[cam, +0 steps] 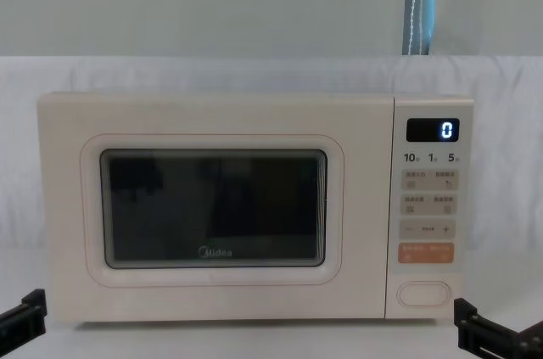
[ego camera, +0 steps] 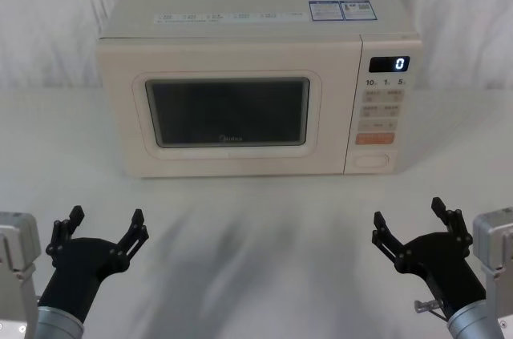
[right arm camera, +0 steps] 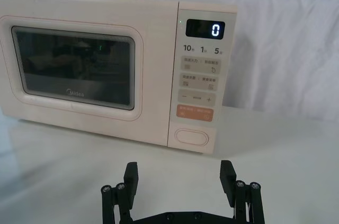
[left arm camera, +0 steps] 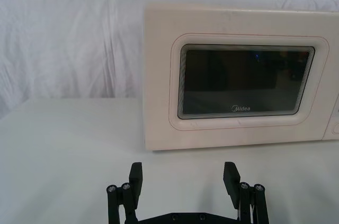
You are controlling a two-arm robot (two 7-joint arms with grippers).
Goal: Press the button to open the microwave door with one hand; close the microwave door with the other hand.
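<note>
The cream microwave (ego camera: 256, 18) stands at the back middle of the white table, its display showing "0". Its door (ego camera: 228, 110) with the dark window is shut flush; the same door (cam: 212, 210) faces the chest view, and it appears as door (left arm camera: 246, 83) and door (right arm camera: 74, 68) in the wrist views. The wide cream button (ego camera: 373, 159) sits lowest on the control panel, below the orange key; I also see this button (right arm camera: 192, 136) and button (cam: 423, 293). My left gripper (ego camera: 104, 227) is open near the table's front left. My right gripper (ego camera: 410, 217) is open at the front right, well short of the panel.
White cloth hangs behind the oven. A blue-grey pole (cam: 419, 2) rises behind the microwave at the right. Bare tabletop lies between the grippers and the oven front.
</note>
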